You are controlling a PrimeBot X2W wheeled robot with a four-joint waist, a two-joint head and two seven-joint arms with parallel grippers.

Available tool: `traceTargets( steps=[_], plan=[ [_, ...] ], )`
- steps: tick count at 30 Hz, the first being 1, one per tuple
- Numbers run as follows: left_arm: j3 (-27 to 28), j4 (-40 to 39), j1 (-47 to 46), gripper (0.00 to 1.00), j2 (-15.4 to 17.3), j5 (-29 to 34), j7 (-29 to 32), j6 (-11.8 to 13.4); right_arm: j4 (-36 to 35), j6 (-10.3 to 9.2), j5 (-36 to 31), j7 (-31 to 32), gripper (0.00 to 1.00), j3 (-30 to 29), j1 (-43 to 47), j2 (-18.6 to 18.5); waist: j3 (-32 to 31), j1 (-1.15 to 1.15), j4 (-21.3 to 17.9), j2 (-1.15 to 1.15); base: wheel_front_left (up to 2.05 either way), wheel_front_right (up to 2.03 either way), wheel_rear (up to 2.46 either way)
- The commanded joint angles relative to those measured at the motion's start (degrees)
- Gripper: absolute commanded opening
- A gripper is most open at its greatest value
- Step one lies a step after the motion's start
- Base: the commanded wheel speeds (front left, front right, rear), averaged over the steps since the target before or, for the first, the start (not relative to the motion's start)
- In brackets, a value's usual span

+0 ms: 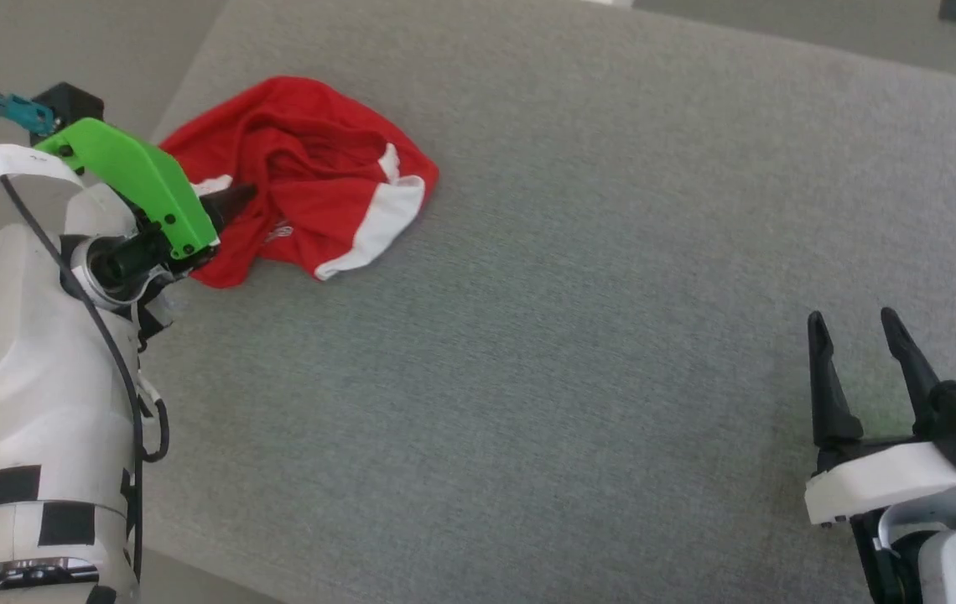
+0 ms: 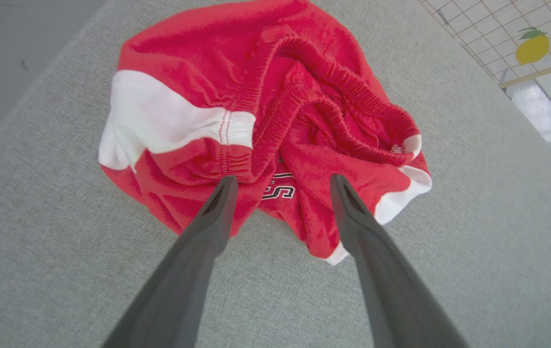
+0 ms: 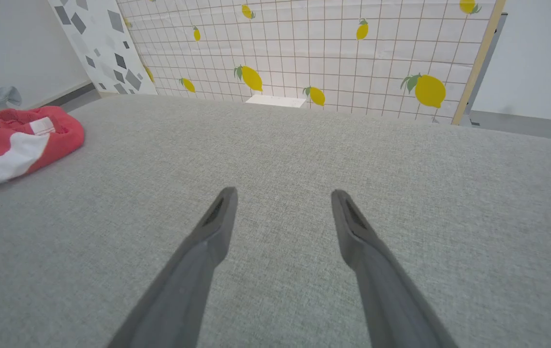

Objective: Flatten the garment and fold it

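Staged test room: lemon-print backdrop panel point(image 3: 304, 48) behind grey fabric-covered surface point(image 1: 570, 335).

Obstacle: the crumpled garment point(image 1: 319, 176) lies at the far left of the grey worktop point(image 1: 579, 352), near its left edge. The fabric rises in bunched folds.

Left tool point(image 2: 282, 178): jaws apart, positioned at the near side of the garment, with the folds directly ahead of it.

Right tool point(image 1: 853, 315): jaws apart, over bare surface, well apart from the garment.

Free room: the worktop between the two tools is flat and unobstructed. A lemon-print panel point(image 3: 333, 48) stands beyond the far edge.
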Motion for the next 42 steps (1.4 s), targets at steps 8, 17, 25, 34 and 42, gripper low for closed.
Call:
traceTargets(
  steps=[8,17,25,34,42],
  plan=[
    [-0.16,0.74,0.89,1.00,-0.98,-1.18,0.67,1.18,-2.17,-0.08,-1.18,0.99,1.00,-0.18,-1.24,-0.03,5.18,-0.01,-2.40,0.00,0.00,0.00,0.00],
    [-2.77,4.42,3.54,0.33,-3.45,0.21,-6.97,-1.69,-3.57,-0.08,-1.58,1.88,1.00,-0.76,-1.63,-0.03,7.47,-0.01,-2.12,0.00,0.00,0.00,0.00],
    [-2.89,5.07,1.97,0.00,-2.27,2.50,-24.86,-3.47,-2.29,-0.08,-0.61,1.41,1.00,-0.06,-1.53,-0.03,4.92,-0.01,-1.27,0.00,0.00,0.00,0.00],
    [-3.05,2.31,-5.70,0.00,1.01,4.31,-40.06,-4.09,2.12,-0.08,2.25,-1.11,1.00,1.47,-0.75,-0.03,-2.12,-0.01,-0.72,0.00,0.00,0.00,0.00],
    [-10.69,-9.22,-13.09,0.00,3.85,0.29,-39.33,-4.33,7.19,-0.08,6.04,-4.52,1.00,3.50,-0.53,-0.03,-8.78,-0.01,-4.58,0.00,0.00,0.00,0.00]
  ],
)
